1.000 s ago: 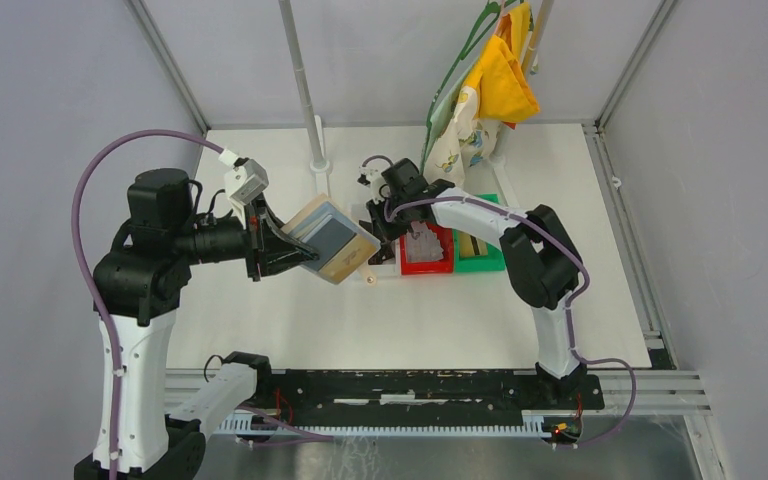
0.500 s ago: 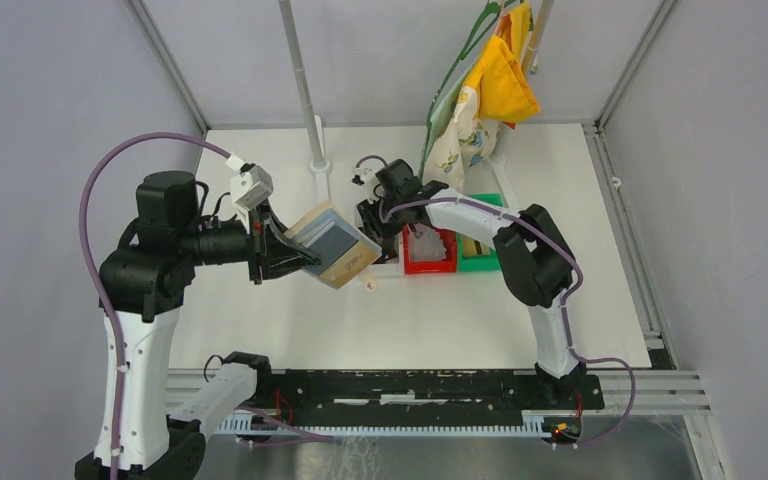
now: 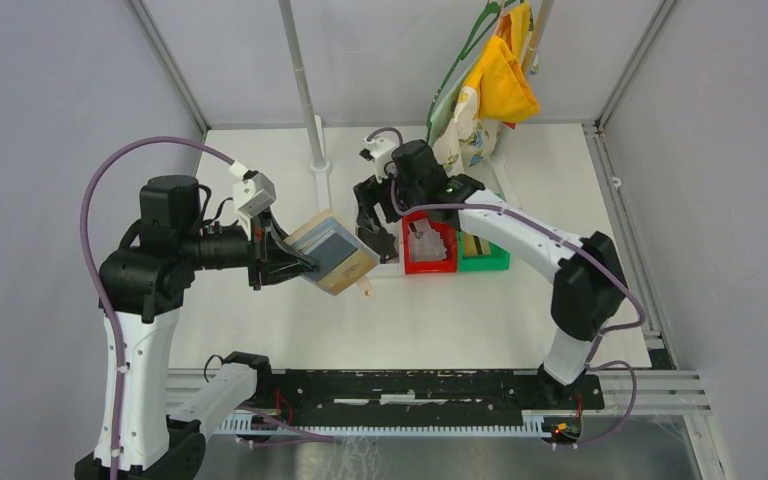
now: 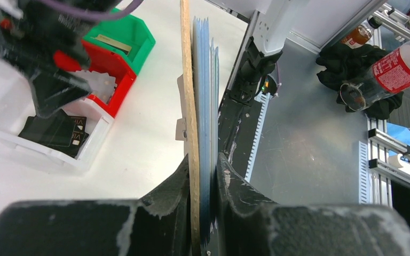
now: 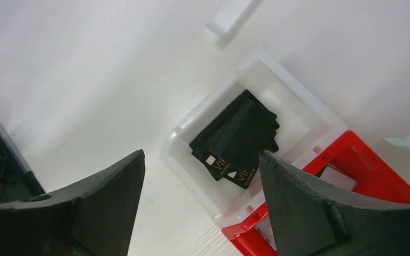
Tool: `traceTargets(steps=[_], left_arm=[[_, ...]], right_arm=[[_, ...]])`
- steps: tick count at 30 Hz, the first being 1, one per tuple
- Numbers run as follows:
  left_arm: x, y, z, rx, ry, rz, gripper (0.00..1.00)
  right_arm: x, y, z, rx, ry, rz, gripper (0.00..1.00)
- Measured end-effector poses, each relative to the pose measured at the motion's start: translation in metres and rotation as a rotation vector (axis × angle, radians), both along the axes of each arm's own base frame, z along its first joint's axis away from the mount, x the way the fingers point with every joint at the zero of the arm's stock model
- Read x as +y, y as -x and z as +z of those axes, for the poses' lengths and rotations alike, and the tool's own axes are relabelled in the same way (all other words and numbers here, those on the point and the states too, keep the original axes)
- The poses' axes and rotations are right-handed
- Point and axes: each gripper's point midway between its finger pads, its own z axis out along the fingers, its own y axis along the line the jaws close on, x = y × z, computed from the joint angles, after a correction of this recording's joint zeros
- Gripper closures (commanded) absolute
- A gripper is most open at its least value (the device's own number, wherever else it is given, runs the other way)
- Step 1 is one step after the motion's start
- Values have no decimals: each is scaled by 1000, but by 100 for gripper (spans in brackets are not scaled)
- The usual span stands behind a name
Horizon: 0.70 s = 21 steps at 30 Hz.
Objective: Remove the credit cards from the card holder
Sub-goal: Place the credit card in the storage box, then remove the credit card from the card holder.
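Note:
My left gripper [image 3: 295,262] is shut on the card holder [image 3: 332,252], a tan wallet with a blue-grey panel, held tilted above the table. In the left wrist view the holder [image 4: 188,80] stands edge-on between the fingers [image 4: 203,160], with thin pale credit cards' edges [image 4: 207,64] showing beside the tan cover. My right gripper [image 3: 375,225] is open and empty, just right of the holder. Its wrist view shows the jaws [image 5: 200,154] wide apart above a white bin [image 5: 277,85] holding black chip cards [image 5: 237,141]. Pale cards [image 3: 422,240] stand in the red bin [image 3: 428,262].
A green bin [image 3: 482,258] sits right of the red one. A white pole [image 3: 305,100] rises behind the holder. Yellow and patterned cloths [image 3: 495,80] hang at the back right. A small tan strap sticks out from the holder.
The right gripper has gone from shut to wide open and pulled up and back from the bins. The left gripper has shifted the card holder slightly toward the near side.

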Motion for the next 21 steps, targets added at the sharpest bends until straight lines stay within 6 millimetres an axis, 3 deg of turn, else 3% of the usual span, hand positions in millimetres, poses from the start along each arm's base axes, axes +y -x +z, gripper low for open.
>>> traceTargets(steps=[3, 12, 17, 21], left_arm=[[1, 2, -3, -1, -9, -6, 93], [5, 10, -18, -34, -61, -53, 94], [7, 13, -27, -28, -87, -77, 95], [8, 14, -32, -24, -103, -95, 95]], right_arm=[[-2, 12, 54, -86, -78, 17, 3], [-31, 67, 202, -324, -316, 115, 2], [-26, 118, 244, -343, -459, 329, 2], [-10, 158, 242, -294, -513, 510, 2]])
